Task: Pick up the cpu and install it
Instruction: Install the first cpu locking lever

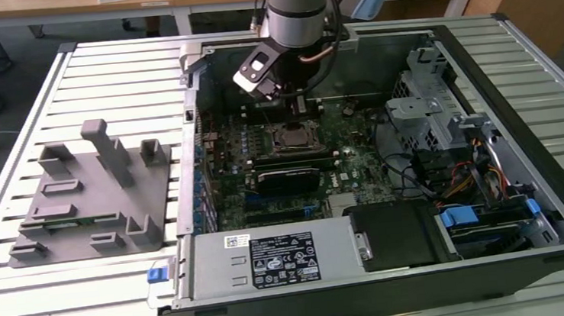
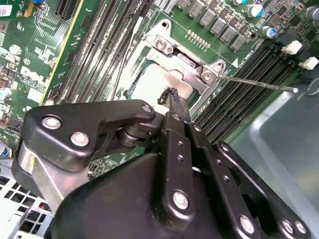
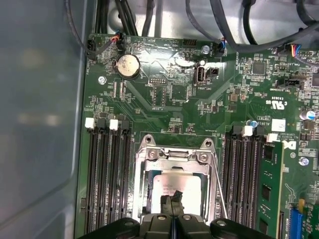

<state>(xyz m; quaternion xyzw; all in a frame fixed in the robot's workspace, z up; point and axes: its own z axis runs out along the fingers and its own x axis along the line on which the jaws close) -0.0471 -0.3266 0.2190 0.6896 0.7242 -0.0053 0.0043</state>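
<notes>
The cpu (image 3: 175, 185) is a pale silver square lying flat in the metal-framed socket (image 3: 174, 153) on the green motherboard; it is also seen in the second wrist view (image 2: 152, 82). My gripper (image 3: 173, 200) is shut, its two thin black fingers pressed together with nothing between them. The tips sit right over the cpu's top, near its edge (image 2: 172, 95); I cannot tell whether they touch it. In the exterior view the gripper (image 1: 296, 105) hangs inside the open computer case, just above the socket (image 1: 294, 136).
A thin socket lever (image 2: 254, 82) sticks out beside the frame. Memory slots (image 3: 107, 179) flank the socket, and a green module (image 3: 269, 184) stands in one. The grey fixture (image 1: 92, 197) lies at the exterior view's left. A silver box (image 1: 270, 258) and a drive cage (image 1: 431, 107) crowd the case.
</notes>
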